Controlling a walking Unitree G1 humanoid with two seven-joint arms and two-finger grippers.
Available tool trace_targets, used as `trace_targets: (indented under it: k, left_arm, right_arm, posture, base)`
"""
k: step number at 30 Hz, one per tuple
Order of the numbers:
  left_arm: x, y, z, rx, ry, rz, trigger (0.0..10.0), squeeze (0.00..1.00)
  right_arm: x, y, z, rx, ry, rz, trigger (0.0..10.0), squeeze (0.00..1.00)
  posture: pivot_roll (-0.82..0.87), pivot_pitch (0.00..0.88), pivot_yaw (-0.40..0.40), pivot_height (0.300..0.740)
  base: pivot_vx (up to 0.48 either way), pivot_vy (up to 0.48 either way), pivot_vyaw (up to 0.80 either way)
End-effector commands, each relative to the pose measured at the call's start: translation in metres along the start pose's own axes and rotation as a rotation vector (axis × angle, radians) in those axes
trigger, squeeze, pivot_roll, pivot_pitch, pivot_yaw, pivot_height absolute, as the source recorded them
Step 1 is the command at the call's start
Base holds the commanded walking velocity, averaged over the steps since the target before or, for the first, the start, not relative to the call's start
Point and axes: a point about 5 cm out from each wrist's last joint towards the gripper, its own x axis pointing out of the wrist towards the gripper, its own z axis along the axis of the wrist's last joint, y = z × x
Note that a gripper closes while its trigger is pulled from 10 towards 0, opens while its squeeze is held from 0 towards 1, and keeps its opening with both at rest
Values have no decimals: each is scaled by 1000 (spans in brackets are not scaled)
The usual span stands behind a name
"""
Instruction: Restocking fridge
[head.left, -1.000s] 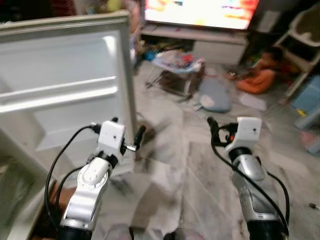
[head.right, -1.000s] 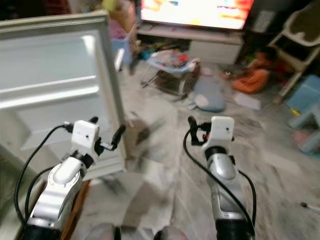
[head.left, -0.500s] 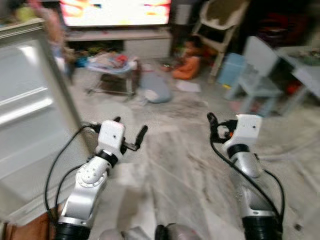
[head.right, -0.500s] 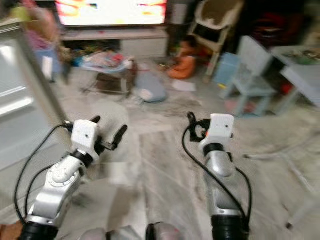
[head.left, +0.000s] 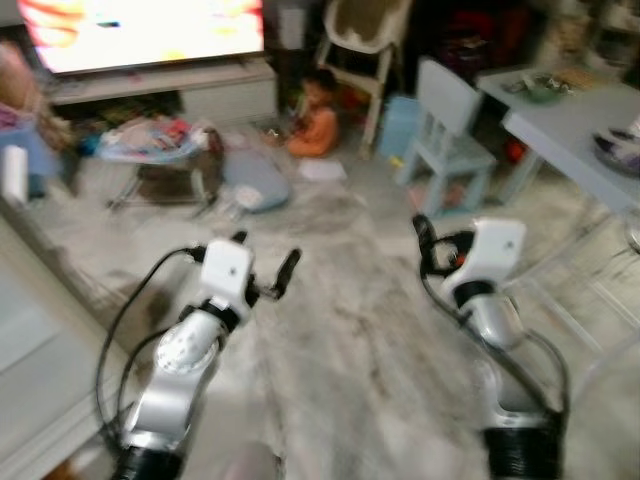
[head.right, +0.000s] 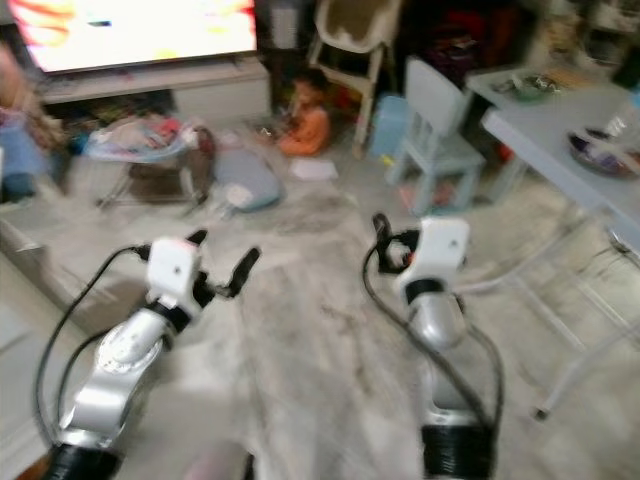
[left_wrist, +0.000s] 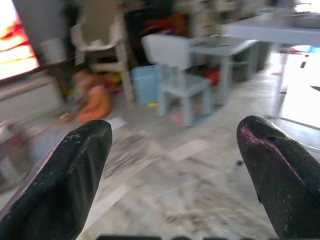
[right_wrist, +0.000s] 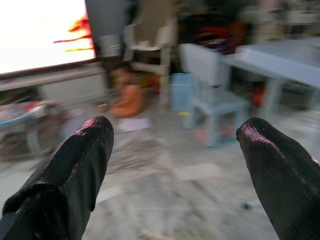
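Both arms are held out in front of me over a grey marbled floor (head.left: 340, 330). My left gripper (head.left: 265, 250) is open, and the left wrist view shows its two black fingertips (left_wrist: 75, 165) wide apart with nothing between them. My right gripper (right_wrist: 175, 150) is open too and holds nothing; in the head view it (head.left: 448, 238) sits level with the left one. A pale panel that looks like the fridge door (head.left: 35, 390) is at the lower left edge, blurred.
A grey table (head.left: 570, 125) with bowls on it stands at the right, with a small pale blue chair (head.left: 448, 135) beside it. A person in orange (head.left: 318, 105) sits on the floor by a high chair (head.left: 365, 40). A lit TV (head.left: 140, 30) and a baby bouncer (head.left: 160, 155) are at the far left.
The whole view has swung to the right: the open fridge door slid off to the left edge, and the table and chair came in. Both arms keep their pose, grippers still open.
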Motion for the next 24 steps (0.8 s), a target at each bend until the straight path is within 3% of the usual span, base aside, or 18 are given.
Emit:
trace_targets:
  k: [1, 15, 20, 24]
  left_arm:
    - [3, -6, 4, -5, -18, -27, 10000, 0]
    - [4, -10, 5, -21, -27, -57, 10000, 0]
    - [5, -9, 5, -27, -28, -40, 10000, 0]
    - [5, 0, 5, -3, -37, 40, 10000, 0]
  right_arm:
    - [-2, -8, 1, -10, 0, -27, 10000, 0]
    - [0, -5, 6, 14, -10, -27, 10000, 0]
    - [-2, -6, 4, 8, -7, -29, 10000, 0]
    - [-5, -7, 4, 9, -5, -32, 10000, 0]
  posture:
    - [56, 0, -60, 740]
    - [53, 0, -57, 740]
    - [52, 0, -54, 740]
    - [52, 0, -53, 740]
  base:
    - [326, 0, -800]
    - [398, 0, -753]
    - [473, 0, 0]
    - [436, 0, 0]
